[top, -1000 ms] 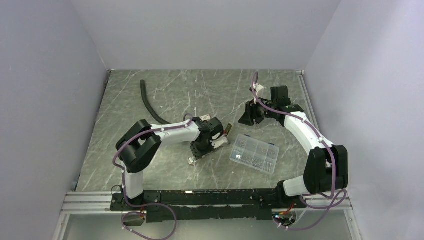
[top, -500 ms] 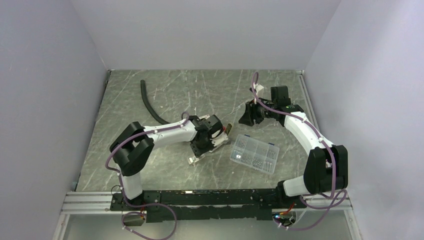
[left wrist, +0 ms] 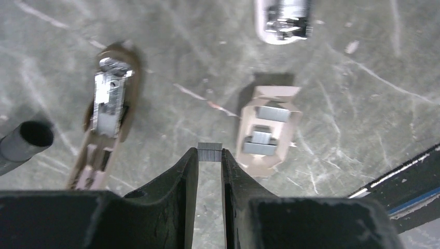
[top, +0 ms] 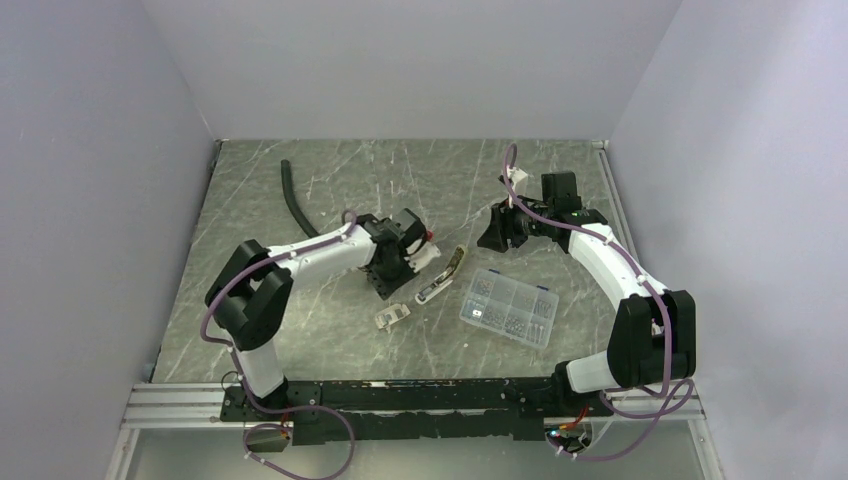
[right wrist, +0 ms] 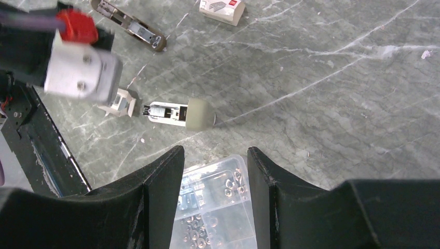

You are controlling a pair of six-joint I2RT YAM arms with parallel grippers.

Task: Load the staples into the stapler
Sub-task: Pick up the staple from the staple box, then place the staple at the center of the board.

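We are working on a grey-green table (top: 470, 180) with a marbled finish; pale veins and scratches are running across it in every direction. Plain pale walls (top: 400, 60) are enclosing it on the left, far and right sides. An aluminium rail (top: 180, 405) is running along the near edge, and a narrow metal strip (top: 607, 165) is bordering the right edge.

The stapler (top: 442, 275) is lying near the table's centre, between the left arm and the clear box (top: 508, 306). Its olive end is pointing toward the far right. Its silver-white end is pointing toward the carton (top: 392, 316), just beside it. The carton is lying open and showing strips inside.

The left gripper (left wrist: 209, 162) is hanging above the table, and we are seeing it pinching staples (left wrist: 209, 152), a short strip, at its fingertips. In the left wrist view the carton is lying just right of the strip. A brown bar (left wrist: 106, 119) with a metal channel is lying to the left, apart from both.

The right gripper (right wrist: 214, 153) is hanging over a corner of the clear box with its fingers spread; compartments of metal bits are showing between them.

A black hose (top: 297, 205) is curving across the far left of the table, with its open end showing at the left edge of the left wrist view. A white box (right wrist: 220, 8) with a red patch is lying at the top edge of the right wrist view.
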